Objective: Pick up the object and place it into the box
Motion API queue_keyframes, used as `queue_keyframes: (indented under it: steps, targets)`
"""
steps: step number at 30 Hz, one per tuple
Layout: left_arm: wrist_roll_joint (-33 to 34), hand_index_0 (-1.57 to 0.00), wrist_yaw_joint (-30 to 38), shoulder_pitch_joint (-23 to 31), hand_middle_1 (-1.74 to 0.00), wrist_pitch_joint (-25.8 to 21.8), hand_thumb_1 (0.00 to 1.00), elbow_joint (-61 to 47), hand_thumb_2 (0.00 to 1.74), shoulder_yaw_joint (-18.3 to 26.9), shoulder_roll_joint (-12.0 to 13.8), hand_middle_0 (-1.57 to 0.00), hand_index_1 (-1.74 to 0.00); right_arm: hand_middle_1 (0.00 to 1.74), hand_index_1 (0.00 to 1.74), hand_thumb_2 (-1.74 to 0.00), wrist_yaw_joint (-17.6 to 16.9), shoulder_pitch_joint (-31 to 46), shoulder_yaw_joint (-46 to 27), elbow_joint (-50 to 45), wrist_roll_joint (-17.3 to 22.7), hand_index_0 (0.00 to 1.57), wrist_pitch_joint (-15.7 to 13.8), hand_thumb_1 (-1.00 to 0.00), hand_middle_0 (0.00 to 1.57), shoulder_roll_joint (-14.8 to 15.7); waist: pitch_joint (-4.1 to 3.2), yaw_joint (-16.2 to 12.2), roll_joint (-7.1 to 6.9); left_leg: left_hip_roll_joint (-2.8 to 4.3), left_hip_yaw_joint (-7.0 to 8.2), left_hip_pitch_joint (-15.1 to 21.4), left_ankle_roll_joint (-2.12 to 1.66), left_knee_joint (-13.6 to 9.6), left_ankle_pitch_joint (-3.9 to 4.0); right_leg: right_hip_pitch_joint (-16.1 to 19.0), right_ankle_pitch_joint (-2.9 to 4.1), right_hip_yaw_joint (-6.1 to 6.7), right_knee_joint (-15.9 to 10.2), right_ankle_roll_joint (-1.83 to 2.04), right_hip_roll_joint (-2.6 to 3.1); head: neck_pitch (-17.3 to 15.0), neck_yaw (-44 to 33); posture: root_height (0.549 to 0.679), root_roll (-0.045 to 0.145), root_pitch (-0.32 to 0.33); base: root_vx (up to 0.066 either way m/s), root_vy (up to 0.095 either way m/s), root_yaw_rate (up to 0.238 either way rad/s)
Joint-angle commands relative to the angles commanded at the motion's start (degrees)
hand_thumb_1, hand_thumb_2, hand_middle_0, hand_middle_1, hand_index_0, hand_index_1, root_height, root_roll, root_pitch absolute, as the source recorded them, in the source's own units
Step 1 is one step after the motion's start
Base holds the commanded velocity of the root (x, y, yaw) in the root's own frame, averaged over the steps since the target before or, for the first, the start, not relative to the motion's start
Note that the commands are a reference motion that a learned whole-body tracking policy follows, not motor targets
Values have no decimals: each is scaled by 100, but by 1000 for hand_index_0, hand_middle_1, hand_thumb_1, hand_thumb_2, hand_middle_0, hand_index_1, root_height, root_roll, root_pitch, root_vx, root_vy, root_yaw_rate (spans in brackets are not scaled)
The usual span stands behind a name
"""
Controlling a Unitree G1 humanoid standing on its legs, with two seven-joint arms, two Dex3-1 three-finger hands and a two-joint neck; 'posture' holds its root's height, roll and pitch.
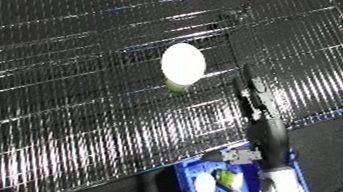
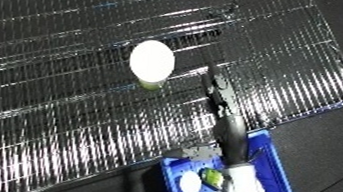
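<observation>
From my feed the counter (image 1: 67,125) fills most of both views: a shiny silver sheet with a fine grid pattern, streaked with bright glare, running tilted across the picture. Beyond its edge at the right and bottom I see dark grey floor (image 1: 333,148). Nothing else of the room shows.

Left of centre the counter is just grid and reflections. Near the middle lies the object (image 2: 151,62), a white oval thing with a small yellow-green bit showing at its lower edge; I can't tell what it is exactly. It sits on the counter, outside the bin.

Right of it, the right arm (image 1: 269,137) comes up from the bottom edge, dark and blurred, reaching over the counter. The right hand (image 1: 251,88) at its tip is near the object, just to its right and slightly lower, apart from it, not touching. I can't tell whether it is clenched or released; it is a dark smear.

At the bottom right stands the blue bin (image 2: 274,158), partly off the counter edge over the floor. Inside it I see white and yellow-green items (image 2: 198,180), and the white forearm passes over it. Left hand shows in neither view.
</observation>
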Motion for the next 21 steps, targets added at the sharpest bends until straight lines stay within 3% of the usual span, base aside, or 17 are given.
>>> queue_keyframes:
  steps: [21]
  targets:
    - [-327,-1570,147,-354,-1740,-69,1000,15,1740,-388,92,-1570,-1740,0,0,0,87,-1355,436,1444,541,0,-269,0,0,-328,0,196,207,-82,7,-657,34,410,-123,-652,-110,-47,404,-66,-3,380,488,602,51,109,0,16,34]
